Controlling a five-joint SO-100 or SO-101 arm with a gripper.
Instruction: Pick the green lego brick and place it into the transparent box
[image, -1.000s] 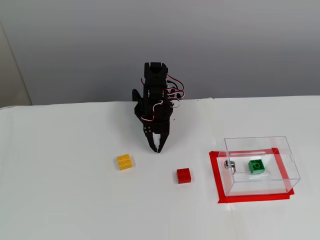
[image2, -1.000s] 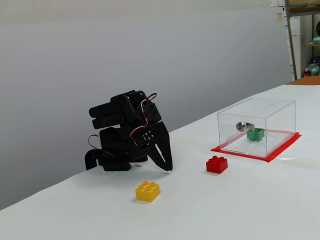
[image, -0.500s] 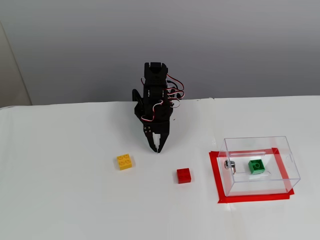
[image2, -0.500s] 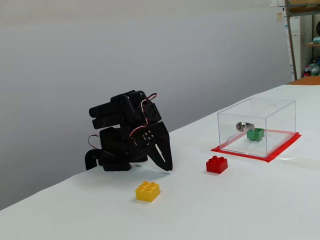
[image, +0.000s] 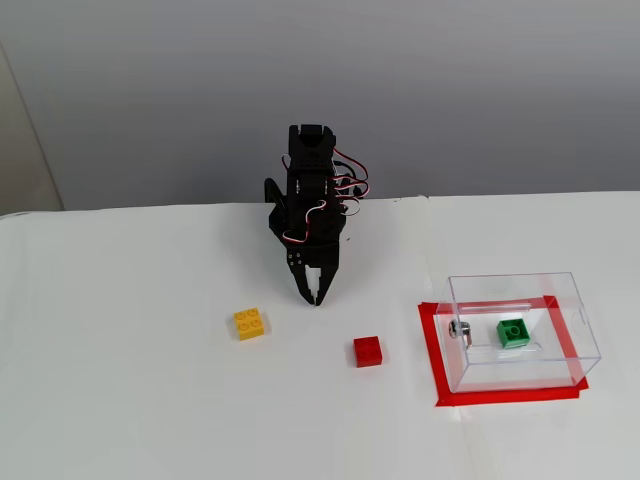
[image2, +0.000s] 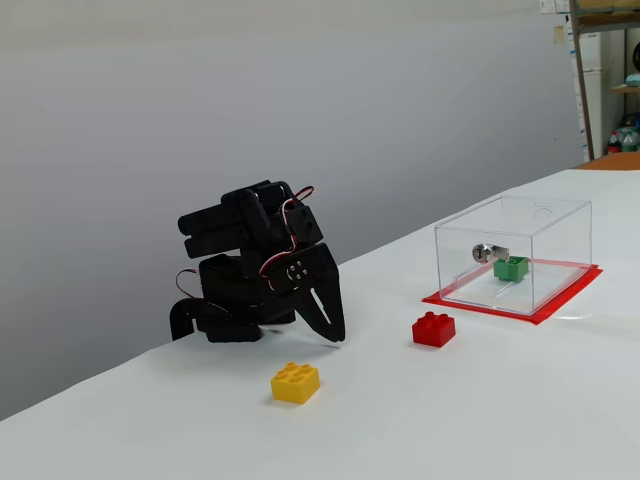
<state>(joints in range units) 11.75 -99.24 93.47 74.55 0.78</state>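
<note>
**Green brick lies inside the box; arm folded at rest, residual risks low**

Status: The green lego brick (image: 513, 333) lies on the floor of the transparent box (image: 570, 300), well to the right of the pincer (image: 315, 298) in the view facing the arm. It sits just beside the small metal knob (image: 460, 329) on the box wall. The box stands on a red taped rectangle (image: 430, 340). On this evidence the placing step is judged complete.

Pincer: The arm (image2: 250, 275) is folded low at the back of the table (image: 120, 400). Its pincer points down toward the table with both fingers drawn together and nothing between them. Both fixed views agree on this.

Other items: 2 bricks remain loose on the table. The yellow brick (image: 250, 323) lies ahead of the pincer and to its left in the view facing the arm. The red brick (image: 367, 351) lies ahead and to its right, between the pincer and the box.

Risks, as judged:
1. If the arm unfolds toward the box again, a low sweep could strike the red brick, which lies closest to that path.
2. A repeat reach into the box could nudge its thin walls off the tape, or disturb the brick already placed.
3. A colour error on any further pick could put the yellow or red brick in the box.

No fault is visible at present.
</note>
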